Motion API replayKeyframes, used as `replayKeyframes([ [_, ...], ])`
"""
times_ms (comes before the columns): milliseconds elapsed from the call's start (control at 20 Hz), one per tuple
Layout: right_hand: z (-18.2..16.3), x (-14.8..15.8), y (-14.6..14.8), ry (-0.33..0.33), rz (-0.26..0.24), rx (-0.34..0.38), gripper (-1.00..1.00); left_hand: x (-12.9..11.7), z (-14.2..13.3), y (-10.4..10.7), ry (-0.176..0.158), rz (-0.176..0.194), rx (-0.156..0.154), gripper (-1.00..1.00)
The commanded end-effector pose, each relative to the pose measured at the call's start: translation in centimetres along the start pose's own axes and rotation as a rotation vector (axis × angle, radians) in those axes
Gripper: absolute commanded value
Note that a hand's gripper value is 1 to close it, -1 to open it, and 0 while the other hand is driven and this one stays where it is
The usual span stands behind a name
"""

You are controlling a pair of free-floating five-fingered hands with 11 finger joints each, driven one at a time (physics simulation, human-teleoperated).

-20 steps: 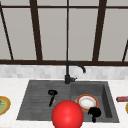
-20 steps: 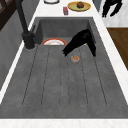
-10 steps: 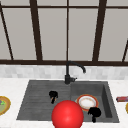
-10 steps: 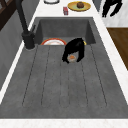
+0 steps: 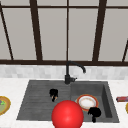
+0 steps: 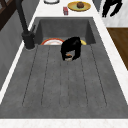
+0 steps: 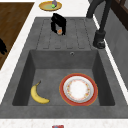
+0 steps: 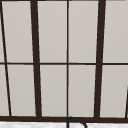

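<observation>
sink [image 6: 100, 82]: matt dark grey, stone-like, finely speckled, grooved drainer
tabletop [image 7: 17, 47]: white, faintly marbled, smooth
faucet [image 5: 68, 75]: matt black, metal-like
plate [image 7: 78, 89]: glazed, red-rimmed, toward back of basin
left hand [image 6: 71, 47]: matt black
</observation>
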Motion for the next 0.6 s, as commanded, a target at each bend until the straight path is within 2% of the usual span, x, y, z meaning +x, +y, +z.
replayKeyframes([
  [0,0.0,0.0,0.0,0.0,0.0,0.0,0.0,1.3,1.5,2.2,0.026,-0.029,0.007,1.0],
  [150,0.0,0.0,0.0,0.0,0.0,0.0,0.0,1.8,2.8,3.1,0.045,0.028,0.028,1.0],
  [300,0.0,0.0,0.0,0.0,0.0,0.0,0.0,2.4,3.9,4.4,0.056,0.033,0.034,1.0],
  [550,0.0,0.0,0.0,0.0,0.0,0.0,0.0,3.6,6.7,5.6,0.037,0.027,0.024,1.0],
])
